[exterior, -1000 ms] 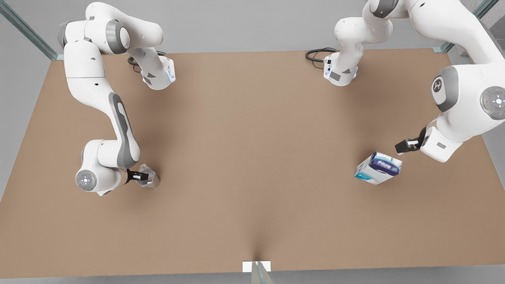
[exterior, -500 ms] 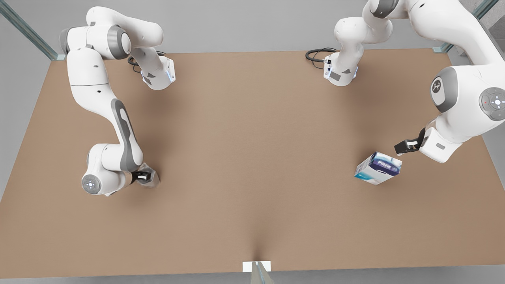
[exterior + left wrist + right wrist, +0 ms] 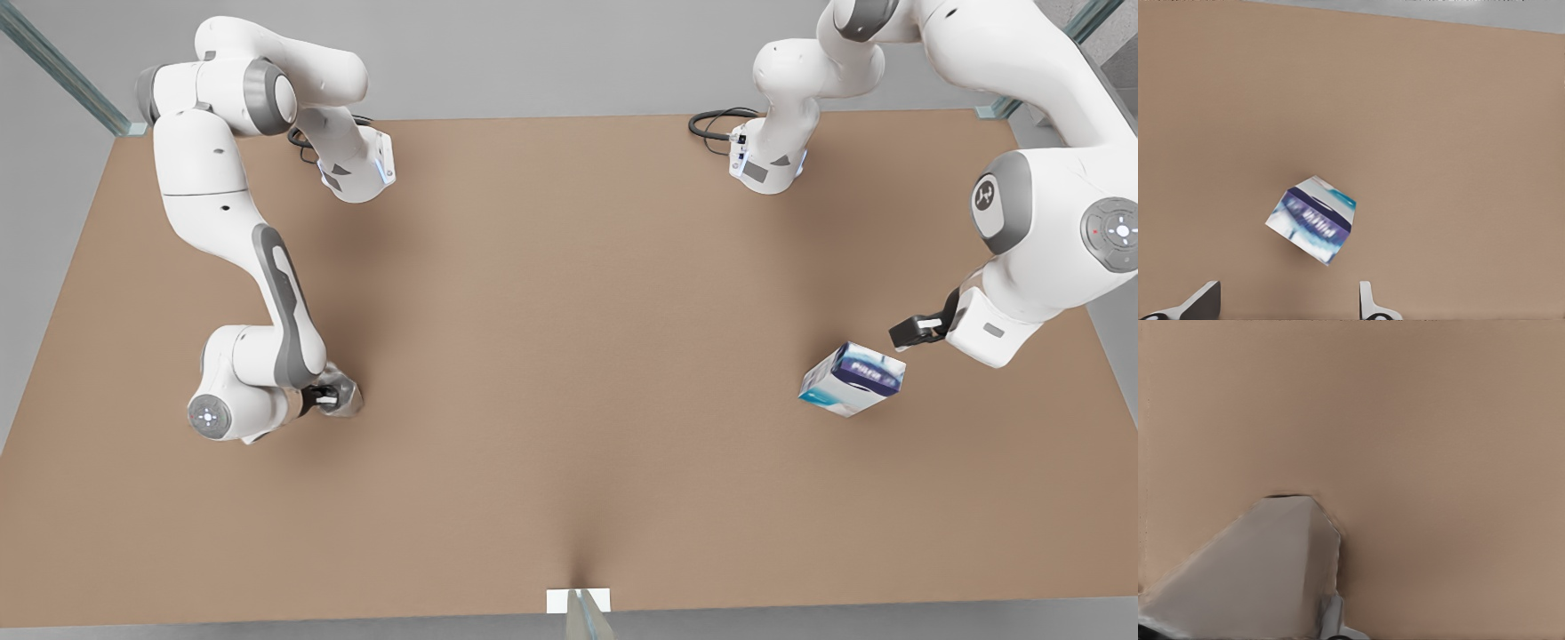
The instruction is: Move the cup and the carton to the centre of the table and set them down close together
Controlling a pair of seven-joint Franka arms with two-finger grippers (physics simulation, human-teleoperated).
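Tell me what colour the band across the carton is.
Dark purple-blue with white lettering, on the carton; it shows best in the left wrist view.

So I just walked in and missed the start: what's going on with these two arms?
Two robot arms are working on a brown table. The right hand, at the front view's left, is at the small grey cup, with the cup close against one finger; whether it grips it is unclear. The left hand, at the front view's right, hangs open near the blue-and-white carton without touching it. Cup and carton sit far apart, neither at the table's centre.
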